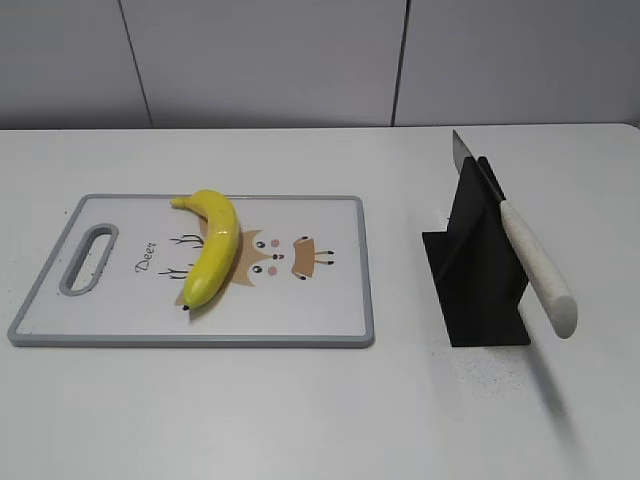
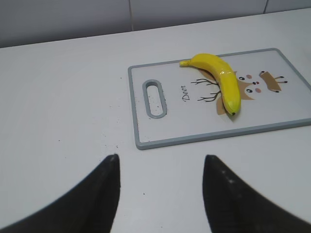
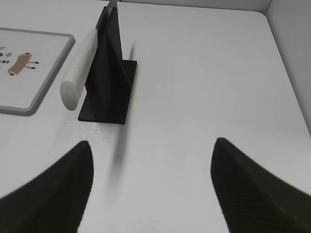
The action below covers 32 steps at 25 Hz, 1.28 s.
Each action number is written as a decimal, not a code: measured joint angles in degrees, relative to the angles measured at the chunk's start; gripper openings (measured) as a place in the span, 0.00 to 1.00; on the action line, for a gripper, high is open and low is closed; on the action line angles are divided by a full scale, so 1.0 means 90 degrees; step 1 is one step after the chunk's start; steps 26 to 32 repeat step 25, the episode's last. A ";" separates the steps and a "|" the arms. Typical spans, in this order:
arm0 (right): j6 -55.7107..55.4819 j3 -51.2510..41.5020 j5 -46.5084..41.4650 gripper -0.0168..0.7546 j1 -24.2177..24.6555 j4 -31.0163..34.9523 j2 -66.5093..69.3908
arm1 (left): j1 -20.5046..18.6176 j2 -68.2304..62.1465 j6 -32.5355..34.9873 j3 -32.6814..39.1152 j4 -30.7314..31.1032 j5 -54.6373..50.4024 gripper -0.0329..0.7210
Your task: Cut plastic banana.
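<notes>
The plastic banana (image 1: 212, 245) is glossy yellow with dark tips and lies on the white cutting board (image 1: 120, 310), over its deer drawing. It also shows in the left wrist view (image 2: 221, 80) on the board (image 2: 194, 136). A knife with a white handle (image 1: 538, 265) rests slanted in a black stand (image 1: 478, 270); the right wrist view shows the handle (image 3: 77, 68) and stand (image 3: 108, 73). My left gripper (image 2: 160, 162) is open and empty over bare table, short of the board. My right gripper (image 3: 151, 145) is open and empty, short of the stand. Neither gripper shows in the exterior view.
The board has a grey rim and a handle slot (image 1: 88, 258) at its left end. The white table (image 1: 320, 410) runs to a grey panelled wall (image 1: 300, 60) at the back. The table's right edge (image 3: 286, 73) shows in the right wrist view.
</notes>
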State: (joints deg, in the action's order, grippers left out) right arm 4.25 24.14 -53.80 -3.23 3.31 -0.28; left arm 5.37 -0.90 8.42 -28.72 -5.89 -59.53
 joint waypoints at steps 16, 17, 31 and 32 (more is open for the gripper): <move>-0.0001 0.0000 0.0000 0.78 0.0000 0.0000 0.0000 | 0.0000 0.0000 0.0006 0.0000 0.0000 0.0000 0.74; -0.0001 0.0000 0.0000 0.78 0.0000 0.0000 0.0000 | 0.0000 0.0000 0.0000 0.0000 0.0000 0.0000 0.74; 0.0006 0.0000 0.0000 0.78 0.0000 0.0000 0.0000 | 0.0000 0.0000 0.0005 0.0000 0.0000 0.0000 0.74; 0.0006 0.0000 0.0000 0.78 0.0000 0.0000 0.0000 | 0.0000 0.0000 0.0005 0.0000 0.0000 0.0000 0.74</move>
